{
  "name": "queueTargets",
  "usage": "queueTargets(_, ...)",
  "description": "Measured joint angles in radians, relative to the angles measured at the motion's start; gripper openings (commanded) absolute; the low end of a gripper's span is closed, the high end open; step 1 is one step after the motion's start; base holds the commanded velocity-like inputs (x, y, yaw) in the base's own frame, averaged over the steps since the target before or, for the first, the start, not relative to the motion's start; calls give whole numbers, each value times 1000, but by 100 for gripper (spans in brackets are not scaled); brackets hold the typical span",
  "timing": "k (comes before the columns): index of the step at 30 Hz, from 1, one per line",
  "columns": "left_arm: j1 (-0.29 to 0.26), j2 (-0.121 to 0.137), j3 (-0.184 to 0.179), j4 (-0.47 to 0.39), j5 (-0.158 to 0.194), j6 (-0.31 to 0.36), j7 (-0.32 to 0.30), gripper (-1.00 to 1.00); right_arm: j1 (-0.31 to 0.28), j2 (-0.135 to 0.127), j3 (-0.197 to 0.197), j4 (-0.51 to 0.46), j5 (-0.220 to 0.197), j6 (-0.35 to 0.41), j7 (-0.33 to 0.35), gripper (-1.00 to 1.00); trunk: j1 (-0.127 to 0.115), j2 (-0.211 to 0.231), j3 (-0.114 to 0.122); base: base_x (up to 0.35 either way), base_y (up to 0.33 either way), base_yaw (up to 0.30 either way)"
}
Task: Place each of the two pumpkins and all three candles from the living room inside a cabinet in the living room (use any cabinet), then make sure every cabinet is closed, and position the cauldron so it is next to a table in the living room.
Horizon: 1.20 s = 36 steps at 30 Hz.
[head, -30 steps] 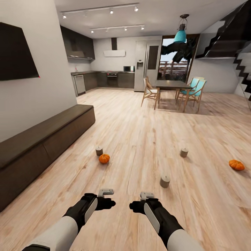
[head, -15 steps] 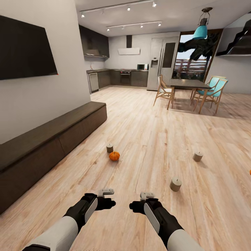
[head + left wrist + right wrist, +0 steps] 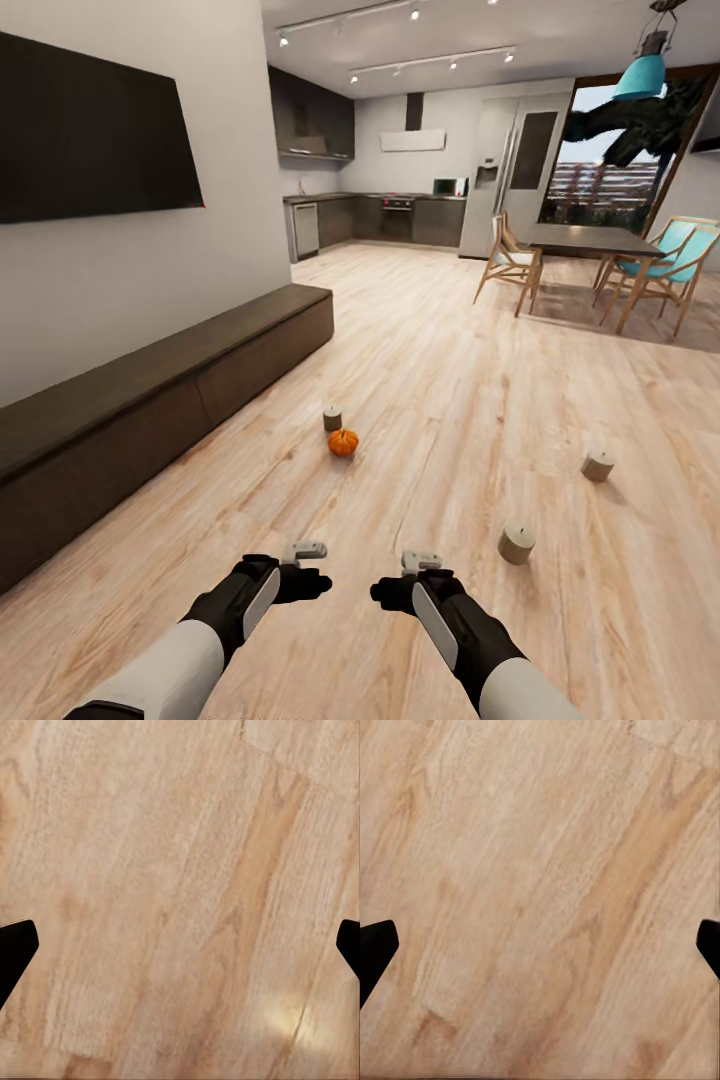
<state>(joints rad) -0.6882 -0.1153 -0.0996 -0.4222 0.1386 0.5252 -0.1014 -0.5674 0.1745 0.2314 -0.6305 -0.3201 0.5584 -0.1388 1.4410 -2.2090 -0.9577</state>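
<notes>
Progress: nothing is stored yet, judging by the frames; three candles and two pumpkins lie loose on the wooden floor (image 3: 420, 380), and the cauldron's step looks untouched.
Cabinet (image 3: 150, 400): long low dark unit along the left wall, its long axis running from near left to far centre; all fronts appear shut.
One pumpkin: on the floor ahead, sitting upright, right of the cabinet.
First candle (image 3: 332, 419): just beyond the pumpkin, standing on end.
Second candle (image 3: 517, 543): near right, upright, wick on top.
Third candle (image 3: 597, 466): farther right, standing upright.
Left gripper (image 3: 303, 550): held low over bare floor, jaws spread wide in the left wrist view, empty.
Right gripper (image 3: 421, 560): beside it, jaws likewise apart, holding nothing.
Remaining: gather all items, open and close the cabinet, move the cauldron.
</notes>
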Motion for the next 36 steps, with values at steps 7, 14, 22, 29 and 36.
queueTargets(7, 0, 1, 1, 0, 0, 2, -1, 100, 0, 0, 0, 0, -1, -1, -1, 100, 0, 0, -6, 0, -75, 243)
queueTargets(14, 0, 1, 1, 0, 0, 2, -1, 100, 0, 0, 0, 0, -1, -1, -1, 100, 0, 0, -12, 0, -7, 243)
queueTargets(22, 0, 1, 1, 0, 0, 2, -1, 100, 0, 0, 5, 0, 0, 0, 0, 100, 0, 0, -19, 70, -55, 244)
queueTargets(29, 0, 1, 1, 0, 0, 2, 0, 100, 0, 0, 26, 0, 0, -1, 0, 100, 0, 0, -24, 209, -153, 254)
queueTargets(36, 0, 1, 1, 1, 0, 2, 0, 100, 0, 0, 29, -1, 1, -2, 0, 100, -1, 0, -27, 282, -29, 148)
